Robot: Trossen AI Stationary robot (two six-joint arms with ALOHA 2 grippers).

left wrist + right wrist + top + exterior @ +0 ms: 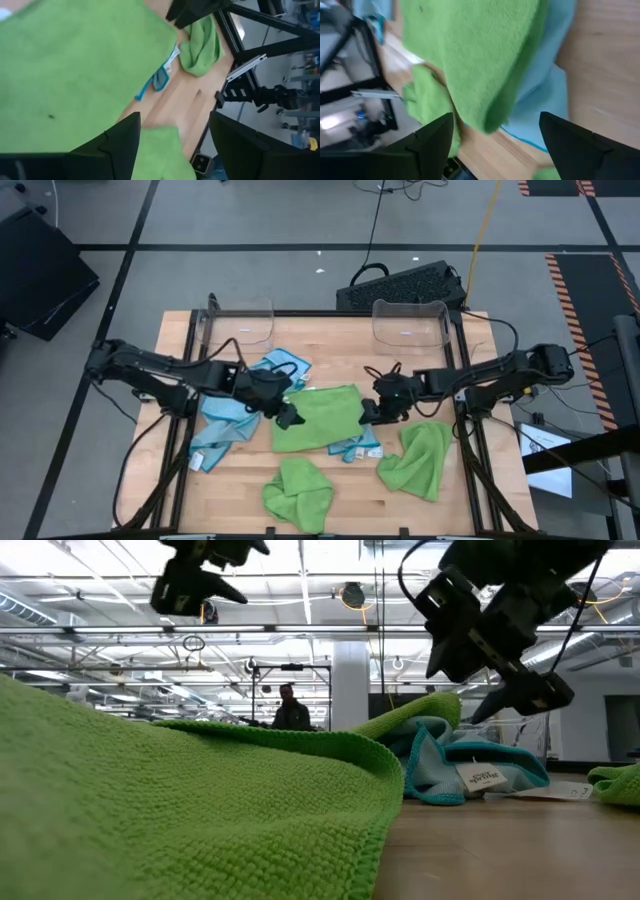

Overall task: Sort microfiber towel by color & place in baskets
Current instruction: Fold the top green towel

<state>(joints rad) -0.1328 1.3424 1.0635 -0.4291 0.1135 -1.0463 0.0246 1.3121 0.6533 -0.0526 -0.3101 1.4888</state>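
My left gripper [290, 416] is over the left edge of the big green towel [318, 418] that lies spread flat in the middle of the table [500, 500]. My fingers [120, 145] stand well apart and they hold nothing; in the left wrist view I see the green cloth below them and bare wood between them.

My right gripper [372, 412] is at the right edge of the same towel, facing my left one. Its fingers [432, 142] are also wide apart and empty. Under them, in the right wrist view, the green towel edge lies on top of a light blue towel [545, 95], which peeks out below the green one near the middle of the table.

The two baskets are at the far edge of the table, well apart from each other: the left basket [243, 323] behind my left arm and the right basket [410, 322] behind my right arm. Both are clear plastic and I see no towel inside them.

More blue towels [235, 405] lie in a heap under my left arm. One crumpled green towel [298, 493] is at the near edge, and another green towel [420, 460] is near the right side.

In the low view a person [291, 708] stands far behind the table.
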